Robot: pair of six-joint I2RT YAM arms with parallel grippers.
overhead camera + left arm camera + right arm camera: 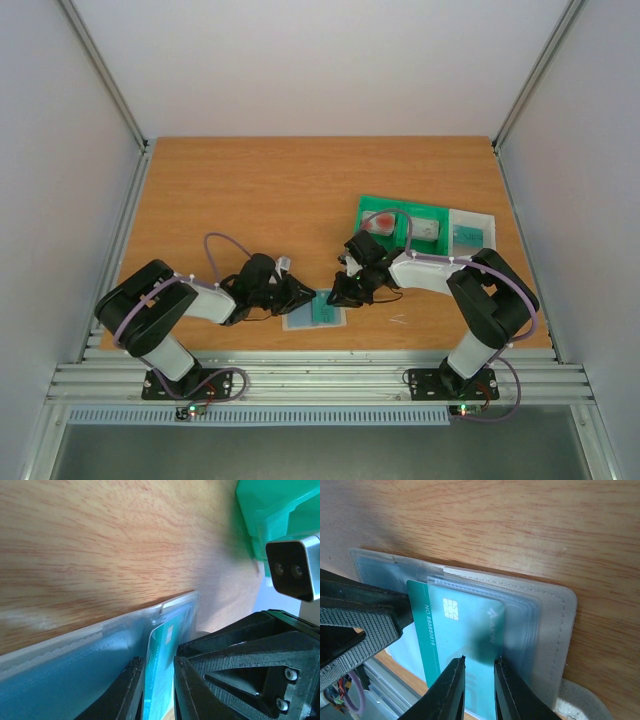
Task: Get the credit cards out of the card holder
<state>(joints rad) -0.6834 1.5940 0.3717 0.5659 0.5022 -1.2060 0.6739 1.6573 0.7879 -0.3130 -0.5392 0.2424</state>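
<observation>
The card holder [300,320] lies flat near the table's front edge, between the two grippers. A teal card [323,307] sticks partly out of it. In the left wrist view my left gripper [156,660] has its jaws close together on either side of the teal card [162,670], which stands out of the holder [75,670]. In the right wrist view my right gripper [480,659] has its jaws close together, tips down on the holder [545,610] over the teal card [465,625]. The left gripper's finger [365,615] touches the card's exposed end.
A green compartment tray [375,206] stands behind the right gripper with a red-and-white card [380,222] in it. A clear box [470,235] is beside it. The tray also shows in the left wrist view [270,510]. The metal rail [320,380] runs just in front of the holder.
</observation>
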